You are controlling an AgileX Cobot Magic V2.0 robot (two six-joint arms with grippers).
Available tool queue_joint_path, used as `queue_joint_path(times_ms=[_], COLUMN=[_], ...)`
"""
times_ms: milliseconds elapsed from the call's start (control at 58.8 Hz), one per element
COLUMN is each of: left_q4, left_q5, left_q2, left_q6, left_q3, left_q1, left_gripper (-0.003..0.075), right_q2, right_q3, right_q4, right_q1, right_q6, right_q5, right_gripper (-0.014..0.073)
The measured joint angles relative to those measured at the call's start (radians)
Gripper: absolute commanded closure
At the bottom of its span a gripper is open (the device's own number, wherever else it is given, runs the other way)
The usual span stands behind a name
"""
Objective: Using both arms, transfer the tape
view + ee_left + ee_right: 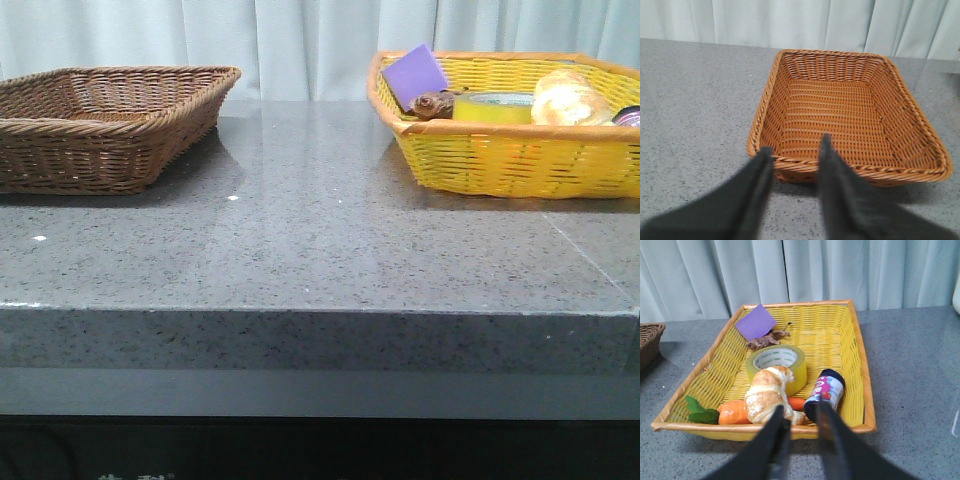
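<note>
Even, diffuse light fills all three views, bright against the pale curtain (300,40). The polished grey table (300,240) carries a soft sheen and faint reflections of both baskets. Short shadows lie beneath the brown basket (850,115). In both wrist views the nearest dark fingers (840,200) are blurred; the front view stays sharp.

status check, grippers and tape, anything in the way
Left gripper open, empty, at brown basket. Right gripper open, empty, at yellow basket. Tape flat in it, untouched. Croissant leans against tape.
</note>
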Motion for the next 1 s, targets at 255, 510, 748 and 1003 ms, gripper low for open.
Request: queue_joint_path(times_ms=[255,510,748,1003], left_q4=[0.013,0.013,0.013,0.013], left_q5=[0.0,0.0,0.0,0.0], left_q2=[0.0,0.0,0.0,0.0], left_q6=[0.0,0.0,0.0,0.0], left_q3=[0.0,0.0,0.0,0.0], left_q1=[0.0,0.0,0.0,0.0], left_gripper=[0.0082,0.0104,0.0104,0.0104], right_q2=[0.002,0.244,0.647,0.977], right_q3=[0.0,-0.132,-0.444,-0.747], right_q4=[0.0,0.002,0.002,0.002], right_q1=[0.0,0.0,0.0,0.0], right_q6=[0.0,0.004,0.032,0.034], right_q5=[-0.09,-0.071,0.125,0.244], right_gripper=[0.0022,0.0021,0.0021,0.0021])
